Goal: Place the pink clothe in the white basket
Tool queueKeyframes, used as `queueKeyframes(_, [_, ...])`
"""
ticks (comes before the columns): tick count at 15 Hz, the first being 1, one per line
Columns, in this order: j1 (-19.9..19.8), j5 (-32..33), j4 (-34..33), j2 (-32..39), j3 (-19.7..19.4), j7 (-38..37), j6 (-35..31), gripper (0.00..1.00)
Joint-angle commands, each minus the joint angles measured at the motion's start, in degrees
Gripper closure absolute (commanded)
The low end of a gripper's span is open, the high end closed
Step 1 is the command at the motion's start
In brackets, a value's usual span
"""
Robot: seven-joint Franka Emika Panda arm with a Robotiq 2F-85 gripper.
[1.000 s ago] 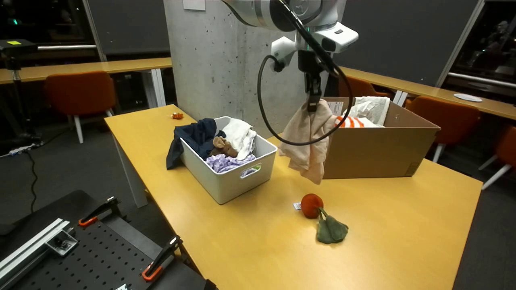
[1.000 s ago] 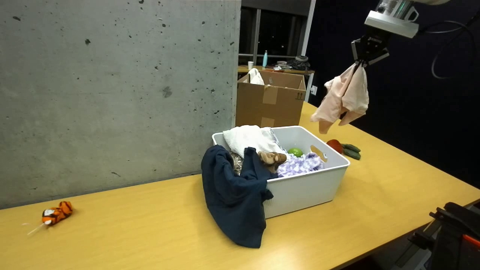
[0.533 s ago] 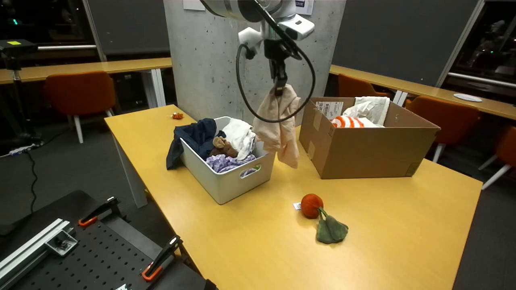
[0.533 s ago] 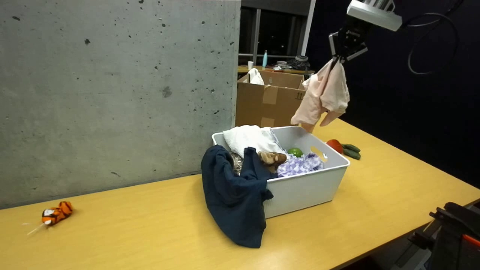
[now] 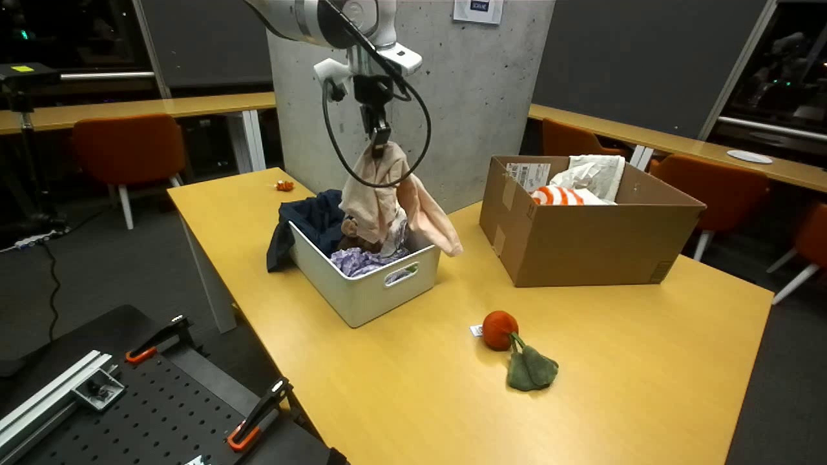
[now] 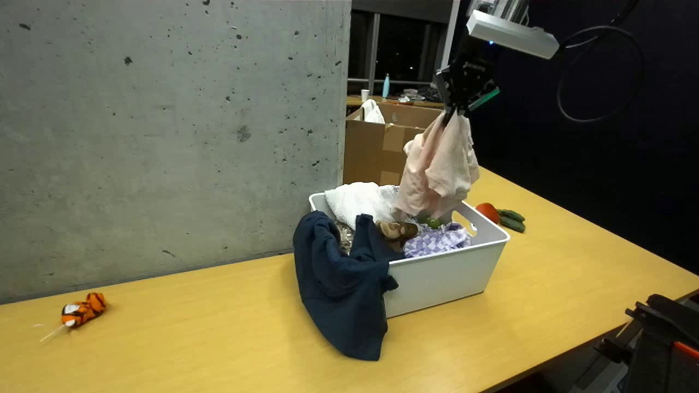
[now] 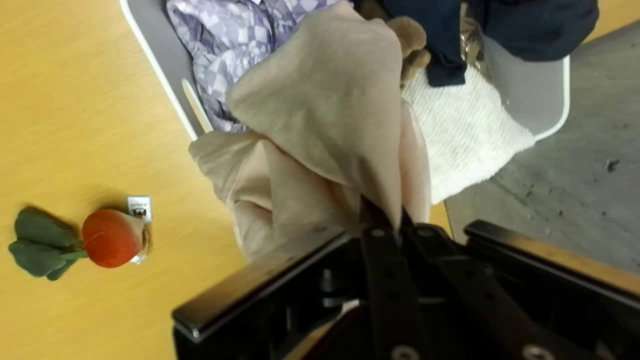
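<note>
The pale pink cloth hangs in folds over the white basket in both exterior views (image 5: pixel 378 197) (image 6: pixel 437 174). In the wrist view the cloth (image 7: pixel 330 95) covers part of the basket's rim. My gripper (image 5: pixel 379 147) is shut on the cloth's top, above the basket, also in an exterior view (image 6: pixel 453 112) and the wrist view (image 7: pixel 392 222). One corner of the cloth reaches out past the basket's rim beside the cardboard box. The white basket (image 5: pixel 358 300) stands on the table, also in an exterior view (image 6: pixel 442 286) and the wrist view (image 7: pixel 162 75).
The basket holds a navy cloth (image 6: pixel 344 295) draped over its rim, a white towel (image 6: pixel 363 202), a brown plush (image 6: pixel 396 232) and a purple checkered cloth (image 6: pixel 437 240). A cardboard box (image 5: pixel 594 245), a plush radish (image 5: pixel 499 330) and a concrete pillar (image 6: pixel 191 136) are nearby.
The gripper has carried the pink cloth from beside the cardboard box to above the basket, and somewhat lower. The cloth's hanging end now swings out toward the box. The basket has not moved.
</note>
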State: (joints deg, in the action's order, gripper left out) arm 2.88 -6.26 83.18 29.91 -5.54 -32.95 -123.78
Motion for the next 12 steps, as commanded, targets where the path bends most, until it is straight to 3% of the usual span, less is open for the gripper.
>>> queueKeyframes(1, [1.48, 2.11, 1.07, -0.06, 0.75, 1.02, 1.89, 0.71])
queueKeyframes(5, [0.51, 1.85, 0.82, 0.52, 0.54, 2.50, 2.68, 0.43])
queueKeyframes(10, [-4.67, -0.85, -1.05, 1.12, 0.01, 6.59, 5.09, 0.06])
queueKeyframes(12, [-7.32, -2.27, -1.62, 1.30, -0.40, 7.77, 7.38, 0.00])
